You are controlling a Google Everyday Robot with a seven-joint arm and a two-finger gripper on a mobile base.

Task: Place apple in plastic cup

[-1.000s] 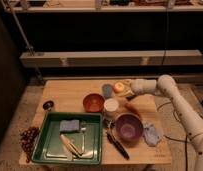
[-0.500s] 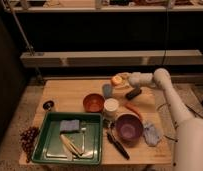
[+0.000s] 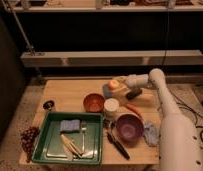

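The apple (image 3: 113,84), small, round and yellow-orange, sits at the top of the light-blue plastic cup (image 3: 107,93), which stands at the back middle of the wooden table (image 3: 70,92). My gripper (image 3: 120,86) reaches in from the right on the white arm (image 3: 162,107) and is shut on the apple, right over the cup's mouth. The apple hides part of the cup, and I cannot tell how deep the apple sits in it.
An orange-brown bowl (image 3: 94,102) and a white round cup (image 3: 111,106) stand just in front of the plastic cup. A carrot (image 3: 133,110), a purple bowl (image 3: 128,126) and a pale cloth (image 3: 150,133) lie front right. A green tray (image 3: 42,139) with a sponge and utensils is front left, with grapes (image 3: 29,137) beside it.
My gripper lifted the apple, carried it a little to the left, and has now lowered it onto the plastic cup.
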